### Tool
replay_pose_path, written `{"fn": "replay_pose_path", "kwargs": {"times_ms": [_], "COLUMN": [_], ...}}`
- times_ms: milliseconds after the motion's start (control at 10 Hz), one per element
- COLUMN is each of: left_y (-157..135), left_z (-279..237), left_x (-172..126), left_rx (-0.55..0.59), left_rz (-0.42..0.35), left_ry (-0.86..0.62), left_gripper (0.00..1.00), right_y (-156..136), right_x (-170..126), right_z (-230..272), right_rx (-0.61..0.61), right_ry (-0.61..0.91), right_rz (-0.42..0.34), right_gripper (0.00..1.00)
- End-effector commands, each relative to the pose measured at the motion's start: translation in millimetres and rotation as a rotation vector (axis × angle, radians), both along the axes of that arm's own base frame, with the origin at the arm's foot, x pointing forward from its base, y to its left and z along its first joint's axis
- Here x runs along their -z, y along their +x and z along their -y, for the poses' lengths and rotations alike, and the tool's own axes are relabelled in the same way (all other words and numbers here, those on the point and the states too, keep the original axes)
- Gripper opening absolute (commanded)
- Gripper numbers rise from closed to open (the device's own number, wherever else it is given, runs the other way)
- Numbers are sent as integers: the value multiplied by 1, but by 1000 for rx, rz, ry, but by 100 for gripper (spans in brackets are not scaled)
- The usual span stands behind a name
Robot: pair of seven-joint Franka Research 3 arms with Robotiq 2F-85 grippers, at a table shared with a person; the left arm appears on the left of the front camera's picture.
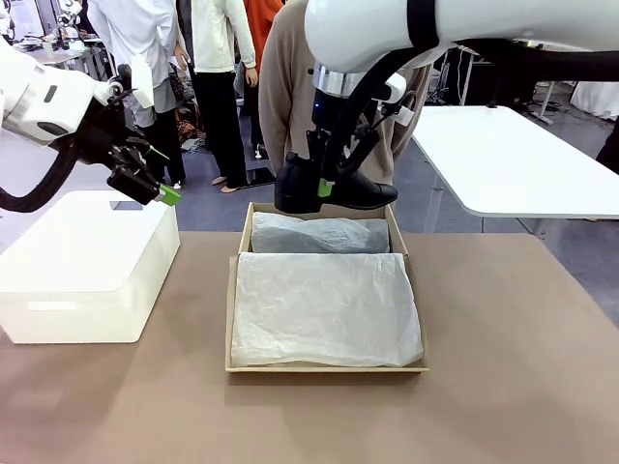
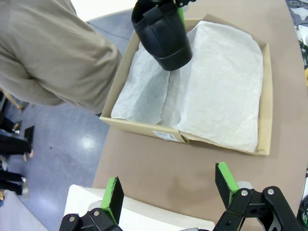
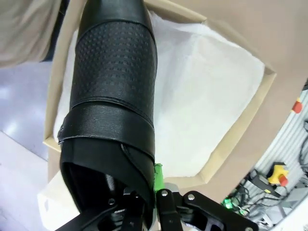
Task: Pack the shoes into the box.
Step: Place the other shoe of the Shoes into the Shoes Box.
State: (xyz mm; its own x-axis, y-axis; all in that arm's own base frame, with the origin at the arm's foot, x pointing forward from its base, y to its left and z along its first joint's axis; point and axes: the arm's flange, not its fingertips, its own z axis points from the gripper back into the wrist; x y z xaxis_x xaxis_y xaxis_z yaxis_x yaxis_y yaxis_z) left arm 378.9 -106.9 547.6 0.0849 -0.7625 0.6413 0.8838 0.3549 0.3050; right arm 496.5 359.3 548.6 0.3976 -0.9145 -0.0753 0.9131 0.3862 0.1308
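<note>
1. Your right tool (image 1: 325, 186) is clamping shut on one black shoe (image 1: 338, 188), pinching it at the heel opening. This is probably so the long sole can hang level and go in flat.
2. The shoe is hanging in the air just above the far end of the box (image 1: 232, 309), toe pointing toward your right and touching nothing below. It is not yet packed.
3. The box is lying open on the worktop (image 1: 513, 387), its two halves side by side, both facing up so you can lower the shoe straight in.
4. White tissue paper (image 1: 324, 309) is lining both halves, likely to cushion the leather. The far sheet is bulging, and you cannot tell what is under it.
5. Your left tool (image 1: 160, 179) is hovering with its jaws spread wide and holding nothing, above the white bin (image 1: 87, 271). There it is staying well apart from the right arm's path.
6. A person (image 1: 280, 97) is standing just beyond the box's far end.
7. You are counting one shoe, one box, two tissue-lined halves, one bin and two tools.
</note>
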Motion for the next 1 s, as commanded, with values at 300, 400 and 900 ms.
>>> {"fn": "replay_pose_path", "kwargs": {"times_ms": [300, 400, 900], "left_y": [2, 2, 2], "left_z": [-1, -1, -1], "left_x": [2, 2, 2], "left_rx": [21, 21, 21], "left_rz": [3, 3, 3], "left_ry": [-12, -12, -12], "left_gripper": [100, 100, 100], "right_y": [-4, -4, 2], "right_x": [0, 0, 12], "right_z": [8, 8, -20], "right_rx": [-11, -11, 196], "right_ry": [15, 15, 1], "right_rz": [-15, -15, -42], "right_gripper": [0, 0, 0]}}
